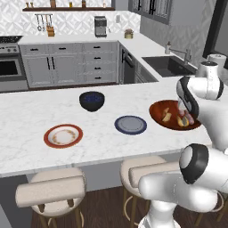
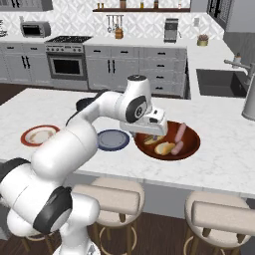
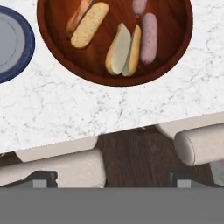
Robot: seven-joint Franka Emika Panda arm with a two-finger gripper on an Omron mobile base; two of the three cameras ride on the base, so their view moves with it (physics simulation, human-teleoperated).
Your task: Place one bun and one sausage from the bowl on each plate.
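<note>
Padded stool (image 3: 65, 168), veined marble counter (image 3: 109, 109)

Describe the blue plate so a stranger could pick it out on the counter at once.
On the white marble counter, find the big reddish-brown bowl holding buns and sausages. The blue plate lies just beside it, toward the white plate. It is flat, slate-blue with a darker rim, unlike the orange-rimmed white plate or the deep dark bowl behind.

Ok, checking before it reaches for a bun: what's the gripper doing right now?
Gripper: open, holding nothing, above the near rim of the bowl.
</note>
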